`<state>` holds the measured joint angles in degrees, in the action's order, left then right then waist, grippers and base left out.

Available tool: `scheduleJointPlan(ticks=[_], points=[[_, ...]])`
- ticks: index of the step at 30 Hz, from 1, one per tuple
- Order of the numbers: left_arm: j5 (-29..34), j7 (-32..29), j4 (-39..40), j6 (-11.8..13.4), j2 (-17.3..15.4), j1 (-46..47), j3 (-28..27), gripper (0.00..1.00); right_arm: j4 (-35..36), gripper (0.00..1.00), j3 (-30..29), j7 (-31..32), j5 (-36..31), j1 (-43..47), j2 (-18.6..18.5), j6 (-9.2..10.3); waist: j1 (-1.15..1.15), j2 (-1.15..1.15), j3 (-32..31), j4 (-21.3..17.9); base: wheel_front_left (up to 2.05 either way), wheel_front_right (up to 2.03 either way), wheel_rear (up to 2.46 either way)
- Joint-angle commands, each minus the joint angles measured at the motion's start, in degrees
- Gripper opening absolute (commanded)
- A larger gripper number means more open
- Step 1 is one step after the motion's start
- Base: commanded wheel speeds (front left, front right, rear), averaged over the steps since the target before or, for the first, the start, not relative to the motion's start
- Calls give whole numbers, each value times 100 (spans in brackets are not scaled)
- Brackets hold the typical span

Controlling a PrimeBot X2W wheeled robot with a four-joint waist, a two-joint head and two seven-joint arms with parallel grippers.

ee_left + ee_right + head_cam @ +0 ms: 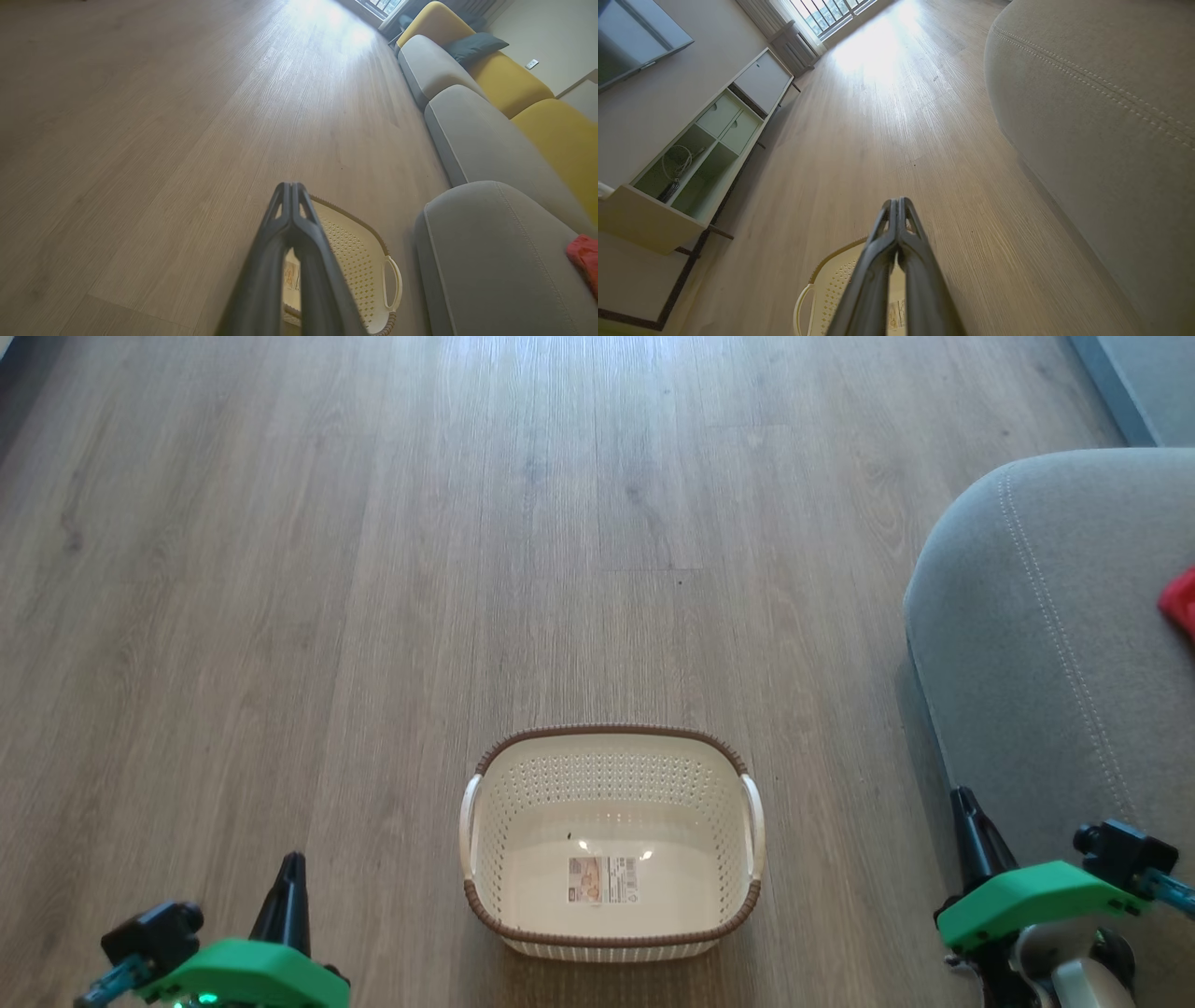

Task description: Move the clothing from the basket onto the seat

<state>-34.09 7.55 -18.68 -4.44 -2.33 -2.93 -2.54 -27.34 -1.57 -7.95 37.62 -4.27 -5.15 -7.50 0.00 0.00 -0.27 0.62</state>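
Observation:
The cream basket (611,761) with a brown rim stands on the wood floor, holding no clothing; a label sticker shows on its bottom. A bit of red clothing (1181,602) lies on the grey seat (1046,644) at the right edge. My left gripper (291,863) is shut at the lower left, left of the basket. My right gripper (962,798) is shut at the lower right, next to the seat's front. In the left wrist view the shut gripper (290,185) points over the basket (355,261), with the red clothing (584,256) on the seat (490,252).
Wood floor (373,569) stretches ahead and to the left. In the right wrist view a low white cabinet (705,140) with open shelves lines the wall, and a window (826,14) is at the far end. Yellow back cushions (509,84) and a dark pillow (472,46) run along the sofa.

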Motion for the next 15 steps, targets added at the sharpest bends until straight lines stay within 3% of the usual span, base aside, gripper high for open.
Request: scheduleJointPlan(ticks=[1,15], points=[[-130,-18,211,-41,-34,314,-115,0,231,0,-9,41,130,-241,1,0,0,0,0,0,0,0,0],[-1073,-248,253,-85,-37,413,-162,0,414,0,-91,274,1015,-233,38,0,0,0,8,-11,0,0,0]])
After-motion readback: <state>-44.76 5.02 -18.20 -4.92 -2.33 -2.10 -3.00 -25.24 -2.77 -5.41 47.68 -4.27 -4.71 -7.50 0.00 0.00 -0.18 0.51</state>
